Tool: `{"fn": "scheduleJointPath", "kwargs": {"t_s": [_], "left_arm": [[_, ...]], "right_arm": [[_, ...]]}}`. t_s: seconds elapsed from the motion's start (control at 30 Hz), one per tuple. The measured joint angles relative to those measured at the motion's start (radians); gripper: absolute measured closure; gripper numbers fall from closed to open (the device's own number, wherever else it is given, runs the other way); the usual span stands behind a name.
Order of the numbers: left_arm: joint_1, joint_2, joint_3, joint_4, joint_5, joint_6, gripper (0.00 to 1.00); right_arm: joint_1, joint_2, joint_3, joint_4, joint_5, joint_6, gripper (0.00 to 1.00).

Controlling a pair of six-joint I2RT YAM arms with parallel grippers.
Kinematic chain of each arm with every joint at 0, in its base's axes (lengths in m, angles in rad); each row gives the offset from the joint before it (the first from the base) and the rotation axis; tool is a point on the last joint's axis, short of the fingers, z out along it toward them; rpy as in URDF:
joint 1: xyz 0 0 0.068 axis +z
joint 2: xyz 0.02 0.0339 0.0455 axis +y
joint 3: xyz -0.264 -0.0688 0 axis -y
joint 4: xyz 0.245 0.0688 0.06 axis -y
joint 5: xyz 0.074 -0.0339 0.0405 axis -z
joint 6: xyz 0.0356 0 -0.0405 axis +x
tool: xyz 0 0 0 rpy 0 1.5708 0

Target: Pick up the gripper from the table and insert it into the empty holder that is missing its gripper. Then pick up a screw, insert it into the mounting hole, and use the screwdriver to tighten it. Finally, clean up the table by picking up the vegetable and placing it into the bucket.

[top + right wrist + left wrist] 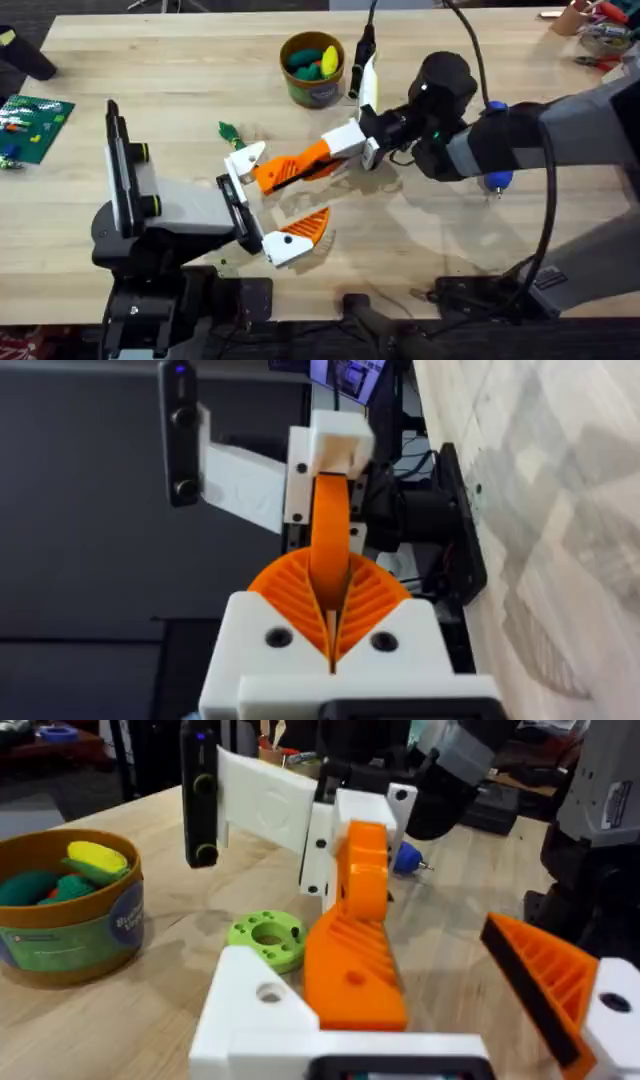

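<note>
**Orange finger at the bracket, not seated yet**

Your right gripper [332, 650] was clenched on the orange finger piece [300, 162], pads pinching its thin edge near one end. The other end sat against the white bracket [262, 1002] on your left gripper [262, 205], whose jaws were spread wide with nothing between them; its other jaw carried its own orange finger [308, 225].

The piece looked like rigid printed plastic: light, stiff, ribbed on one face, smooth on the sides. I'd judge it could pivot in a narrow pinch, so a hold nearer the thick base suited better.

Screwdriver [496, 180] lay behind your right arm. Leafy toy [228, 131] sat on the table [150, 80], bucket [312, 70] well beyond it.
</note>
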Motion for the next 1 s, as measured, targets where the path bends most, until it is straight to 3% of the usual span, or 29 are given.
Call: {"fn": "scheduleJointPath", "kwargs": {"t_s": [1.0], "left_arm": [[0.000,0.000,0.000,-0.006,-0.003,0.000,0.014]], "right_arm": [[0.022,0.000,0.003,-0.027,0.085,-0.019,0.986]]}}
